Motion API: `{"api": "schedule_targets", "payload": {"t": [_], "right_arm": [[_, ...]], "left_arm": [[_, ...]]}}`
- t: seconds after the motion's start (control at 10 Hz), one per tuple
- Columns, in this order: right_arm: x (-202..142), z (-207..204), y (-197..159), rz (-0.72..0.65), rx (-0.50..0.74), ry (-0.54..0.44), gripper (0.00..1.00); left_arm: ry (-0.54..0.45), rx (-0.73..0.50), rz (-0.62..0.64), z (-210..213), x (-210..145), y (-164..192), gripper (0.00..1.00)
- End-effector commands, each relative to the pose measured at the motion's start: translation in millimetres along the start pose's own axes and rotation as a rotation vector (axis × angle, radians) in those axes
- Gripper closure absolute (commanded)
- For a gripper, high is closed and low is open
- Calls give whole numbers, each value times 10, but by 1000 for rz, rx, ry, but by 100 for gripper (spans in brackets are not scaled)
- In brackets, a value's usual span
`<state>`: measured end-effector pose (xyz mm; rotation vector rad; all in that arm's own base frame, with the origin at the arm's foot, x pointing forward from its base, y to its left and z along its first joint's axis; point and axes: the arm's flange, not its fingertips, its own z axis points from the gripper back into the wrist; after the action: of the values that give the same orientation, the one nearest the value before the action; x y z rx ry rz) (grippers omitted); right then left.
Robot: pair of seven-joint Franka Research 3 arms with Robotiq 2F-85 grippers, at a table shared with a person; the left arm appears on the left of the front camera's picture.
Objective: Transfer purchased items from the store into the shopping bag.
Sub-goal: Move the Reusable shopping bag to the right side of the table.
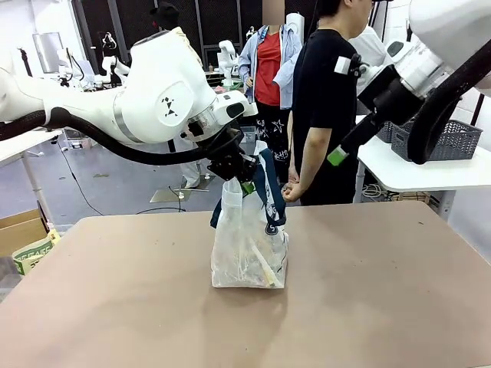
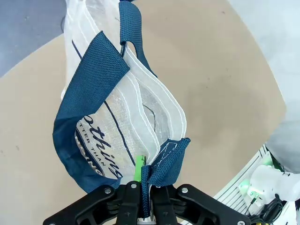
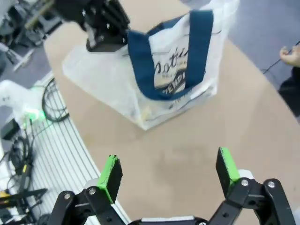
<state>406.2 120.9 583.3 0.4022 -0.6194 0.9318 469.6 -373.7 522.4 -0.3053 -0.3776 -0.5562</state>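
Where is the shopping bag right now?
In the front view the shopping bag stands mid-table, its navy handle pinched by the left pincer above it, with the person's hand just beyond.

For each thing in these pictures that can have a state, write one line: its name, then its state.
shopping bag: upright on the table, items inside, one handle pinched.
left gripper: shut on the bag's navy handle.
right gripper: open, empty, raised above the table.

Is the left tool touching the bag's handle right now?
Touching. The left wrist view shows the left tool shut on the navy handle of the bag, the strap pinched between its fingers.
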Motion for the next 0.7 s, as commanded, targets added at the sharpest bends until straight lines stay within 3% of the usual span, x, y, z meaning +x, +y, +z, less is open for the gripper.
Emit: {"api": "schedule_targets", "payload": {"t": [0.0,0.1,0.6], "right_arm": [[108,-153,18,-70,-21,-11,0],[0,0,0,0,0,0,0],[0,0,0,0,0,0,0]], "left_arm": [[0,-4,6,8,-14,26,100],[0,-4,6,8,-14,26,100],[0,-4,6,8,-14,26,100]]}}
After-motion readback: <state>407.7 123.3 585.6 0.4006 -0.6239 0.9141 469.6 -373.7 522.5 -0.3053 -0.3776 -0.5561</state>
